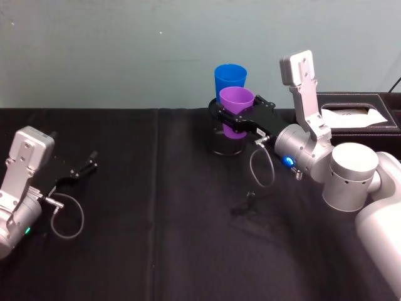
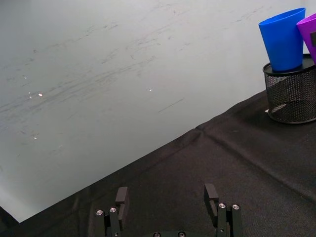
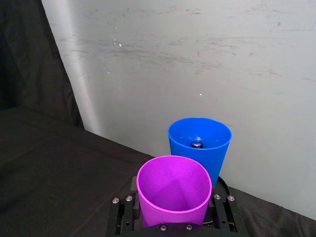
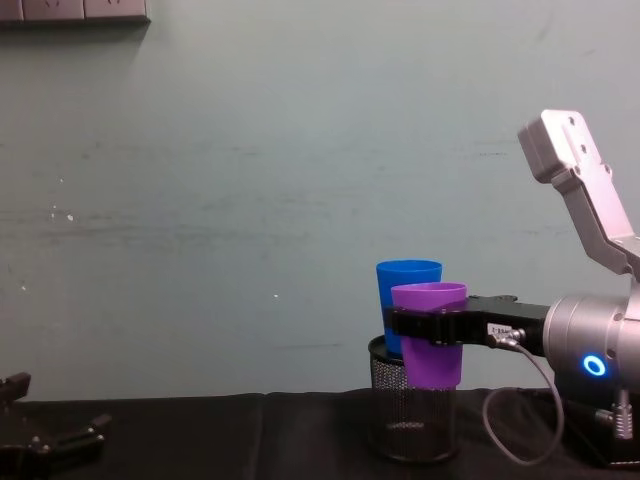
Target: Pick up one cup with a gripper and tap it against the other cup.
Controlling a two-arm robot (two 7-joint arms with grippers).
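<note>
**Head view.** The right gripper (image 1: 237, 116), upper centre of the frame, is closed around the purple cup (image 1: 236, 99), one flat finger on each side of the wall. The cup is upright and clear of the black tablecloth (image 1: 156, 219). Just behind it, higher in the frame, the blue cup (image 1: 230, 78) stands on a black mesh holder (image 1: 225, 145). The left gripper (image 1: 78, 170) lies idle at the left edge.

**Left wrist view.** The left gripper's (image 2: 167, 197) fingers stand wide apart with nothing between them. The blue cup (image 2: 282, 39) sits on the mesh holder (image 2: 291, 96) at upper right, with the purple cup (image 2: 310, 34) at the frame edge.

**Right wrist view.** The purple cup (image 3: 173, 192) fills the space between the right gripper's (image 3: 174, 223) fingers at bottom centre. The blue cup (image 3: 200, 138) is immediately beyond it. Whether the two touch cannot be told.

**Chest view.** The purple cup (image 4: 430, 335) overlaps the blue cup (image 4: 405, 290) right of centre. Its base hangs below the holder's (image 4: 410, 420) rim line.

**Hazards (judged).**
- The blue cup is perched high on a light holder, so a hard tap could tip the cup or the holder.
- The purple cup's base could snag the holder's rim.
- The tapered, smooth wall could slide through the fingers on impact.
- A finger, not the cup, could strike first.
</note>
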